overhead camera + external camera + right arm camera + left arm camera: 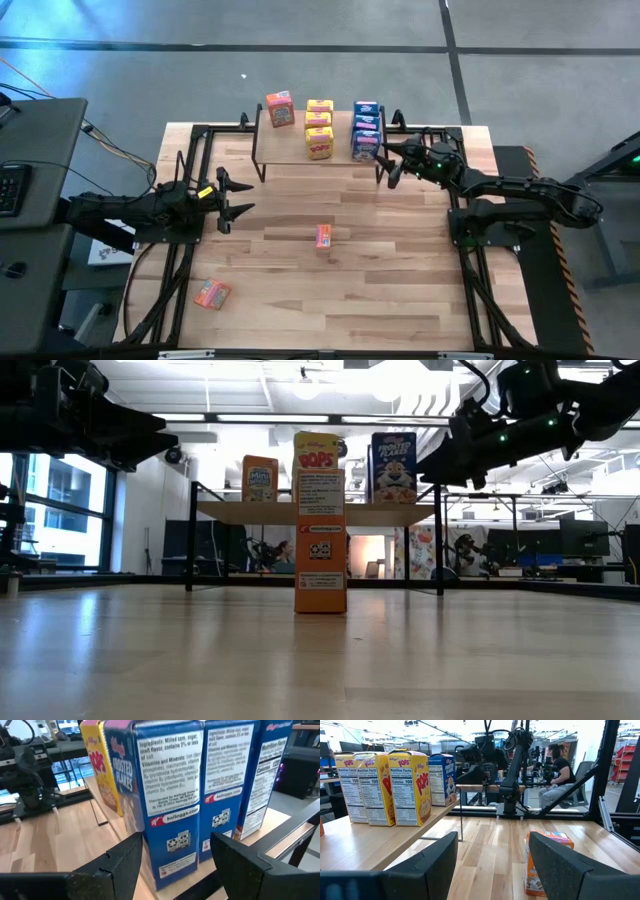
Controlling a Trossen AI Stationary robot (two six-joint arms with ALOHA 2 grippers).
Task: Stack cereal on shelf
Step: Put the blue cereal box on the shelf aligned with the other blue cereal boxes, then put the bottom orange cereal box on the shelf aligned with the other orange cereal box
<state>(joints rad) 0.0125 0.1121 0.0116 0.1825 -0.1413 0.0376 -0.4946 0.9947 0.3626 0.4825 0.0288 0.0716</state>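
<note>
My right claw (388, 166) hovers open just off the blue boxes (365, 130) on the shelf (290, 147), top centre. My left claw (232, 198), open, faces an orange box (323, 236) mid-table.

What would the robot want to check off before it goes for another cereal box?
1. Left gripper fingers open and empty: ok.
2. Right gripper fingers open, not holding a box: ok; it sits close to the blue boxes.
3. Upright orange-red box mid-table, nothing around it: ok.
4. Second orange-red box lying flat near the front corner on the left arm's side: not ok for an easy pick.
5. Room on the shelf beside the lone orange-red box: ok.
</note>
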